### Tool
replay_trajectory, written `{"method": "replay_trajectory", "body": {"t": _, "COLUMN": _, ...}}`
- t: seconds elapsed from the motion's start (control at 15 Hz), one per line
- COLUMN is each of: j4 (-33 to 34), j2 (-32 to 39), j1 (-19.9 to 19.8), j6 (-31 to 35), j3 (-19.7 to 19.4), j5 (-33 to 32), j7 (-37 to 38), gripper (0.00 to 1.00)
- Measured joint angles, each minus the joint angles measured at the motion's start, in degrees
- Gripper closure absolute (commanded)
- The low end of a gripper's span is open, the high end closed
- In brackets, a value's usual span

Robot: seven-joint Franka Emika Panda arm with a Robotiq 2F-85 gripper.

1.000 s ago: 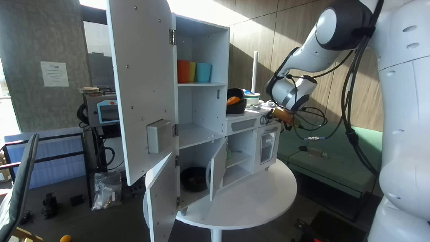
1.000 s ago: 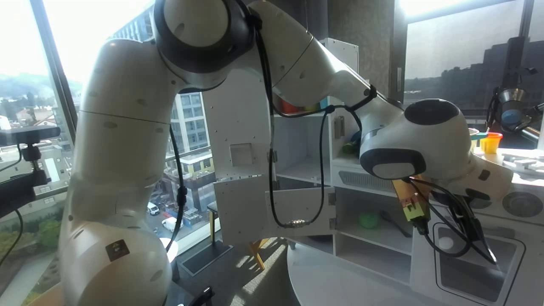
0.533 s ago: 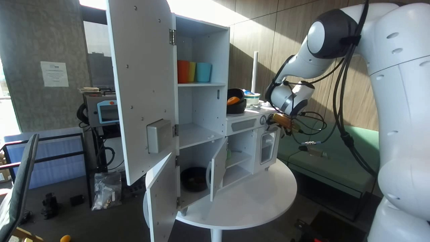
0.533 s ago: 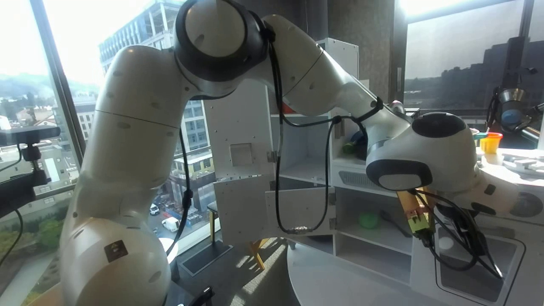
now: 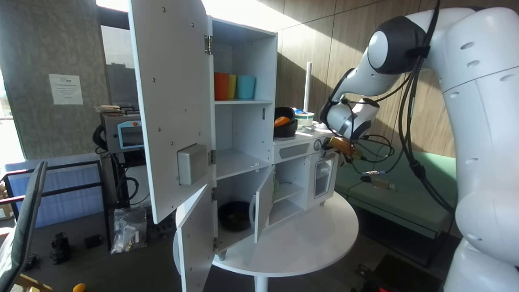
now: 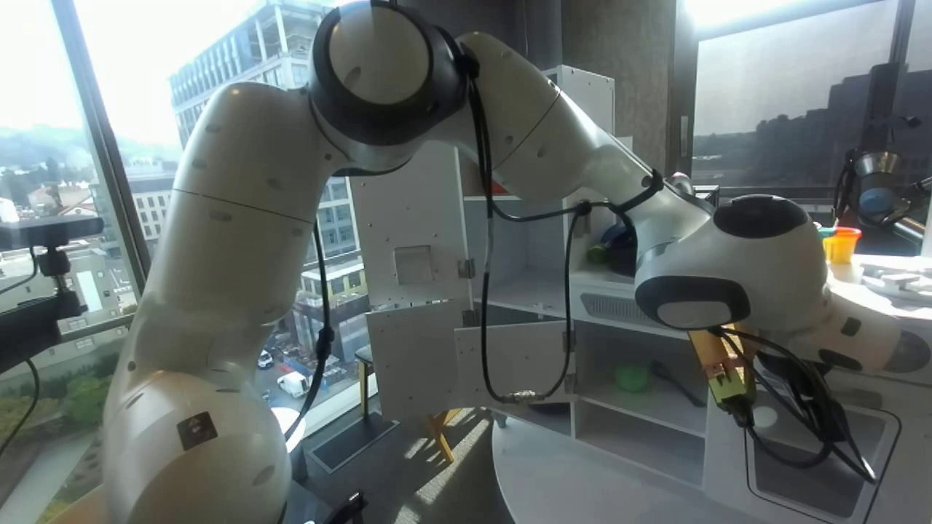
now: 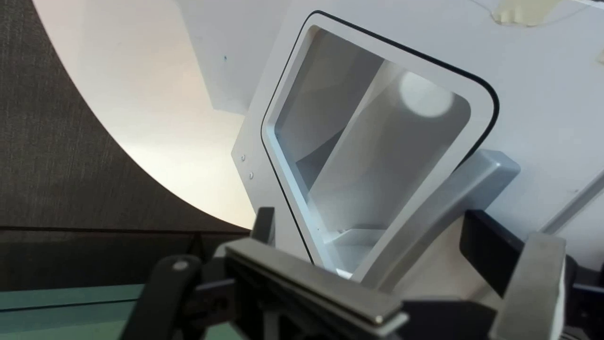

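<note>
My gripper (image 7: 370, 226) is open at the grey handle (image 7: 443, 212) along the top of the toy oven door (image 7: 476, 113). In the wrist view the handle runs between the two spread fingers. The dark right fingertip (image 7: 490, 250) overlaps the handle's edge; whether it touches cannot be told. The left fingertip (image 7: 265, 224) stands beyond the door's window side. Through the oven window (image 7: 358, 141) pale inner walls show. In an exterior view the gripper (image 5: 325, 149) is at the front of the white play kitchen, just below the knob (image 5: 318, 144). The arm hides most of it in an exterior view.
The tall cabinet's upper door (image 5: 174, 113) and lower doors (image 5: 264, 202) stand open. A blue cup (image 5: 245, 87) sits on a shelf, a black pan (image 5: 285, 130) on the counter, a black bowl (image 5: 234, 216) below. A green bowl (image 6: 631, 377) is inside. The round table (image 5: 308, 247) carries the kitchen.
The arm has leaned forward and down, bringing the gripper slightly lower along the oven front. Most of this movement came in the earlier half second. Doors and dishes have stayed put.
</note>
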Motion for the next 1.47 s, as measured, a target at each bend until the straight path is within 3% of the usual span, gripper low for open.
{"method": "replay_trajectory", "body": {"t": 0.53, "j4": 0.12, "j2": 1.89, "j1": -1.05, "j6": -0.02, "j3": -2.94, "j5": -1.19, "j7": -0.11, "gripper": 0.00}}
{"method": "replay_trajectory", "body": {"t": 1.47, "j4": 0.24, "j2": -1.68, "j1": -1.91, "j6": -1.40, "j3": -0.37, "j5": 1.49, "j7": -6.06, "gripper": 0.00}}
